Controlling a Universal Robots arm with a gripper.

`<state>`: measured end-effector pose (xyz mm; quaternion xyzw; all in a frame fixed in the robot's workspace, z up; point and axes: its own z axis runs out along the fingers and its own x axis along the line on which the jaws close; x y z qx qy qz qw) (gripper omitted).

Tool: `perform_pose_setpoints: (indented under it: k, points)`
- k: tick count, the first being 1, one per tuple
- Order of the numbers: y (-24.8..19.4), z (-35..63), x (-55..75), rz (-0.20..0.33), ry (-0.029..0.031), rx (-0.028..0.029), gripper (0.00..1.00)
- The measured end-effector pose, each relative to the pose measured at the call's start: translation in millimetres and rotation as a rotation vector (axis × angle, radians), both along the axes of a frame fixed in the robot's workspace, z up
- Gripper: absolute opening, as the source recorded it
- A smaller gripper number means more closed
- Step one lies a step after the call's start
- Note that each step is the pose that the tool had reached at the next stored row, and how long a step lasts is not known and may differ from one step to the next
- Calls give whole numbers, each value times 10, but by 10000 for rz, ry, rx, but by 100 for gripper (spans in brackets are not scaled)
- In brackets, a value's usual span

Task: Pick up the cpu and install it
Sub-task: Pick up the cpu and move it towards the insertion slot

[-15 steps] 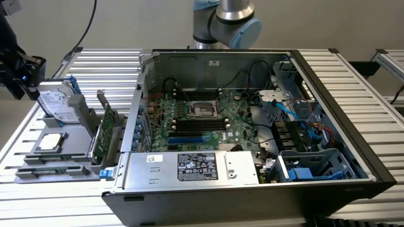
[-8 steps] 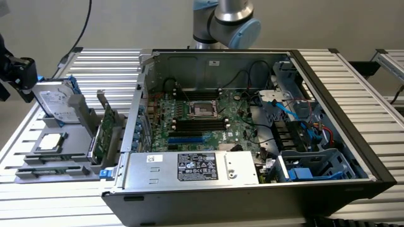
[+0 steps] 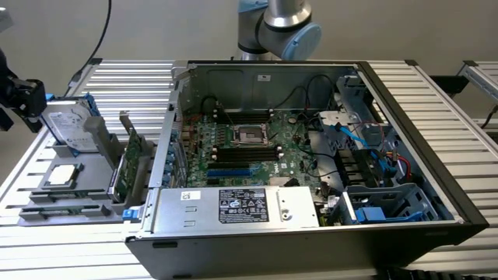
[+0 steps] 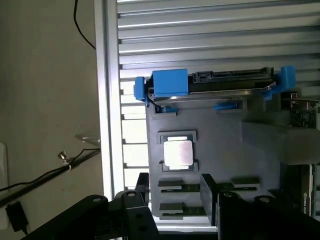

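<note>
The cpu (image 3: 62,174) (image 4: 178,153), a small square chip with a dull silver top, lies flat in a recess of the grey holder (image 3: 86,192) (image 4: 220,145) at the exterior view's left. My gripper (image 3: 23,102) (image 4: 175,185) hangs above the left end of the holder, over the table's edge. Its black fingers (image 4: 207,192) stand apart with nothing between them, and the cpu lies just beyond the fingertips in the wrist view. The empty socket (image 3: 251,135) sits on the motherboard inside the open computer case (image 3: 420,111).
A silver hard drive (image 3: 69,125) (image 4: 215,90) in a blue bracket stands upright on the holder behind the cpu. Memory sticks (image 4: 180,187) lie in the holder's slots, and an expansion card (image 3: 128,157) stands beside the case. Cables and a power supply (image 3: 233,207) crowd the case.
</note>
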<state>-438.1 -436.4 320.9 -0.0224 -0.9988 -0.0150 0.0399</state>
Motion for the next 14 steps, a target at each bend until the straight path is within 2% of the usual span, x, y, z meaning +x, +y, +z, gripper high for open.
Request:
perform_pose_setpoints:
  k: [9, 14]
  points:
    - [0, -163, 46, 91, 5, 1, 54]
    - [-1, -256, 47, 385, 4, 2, 55]
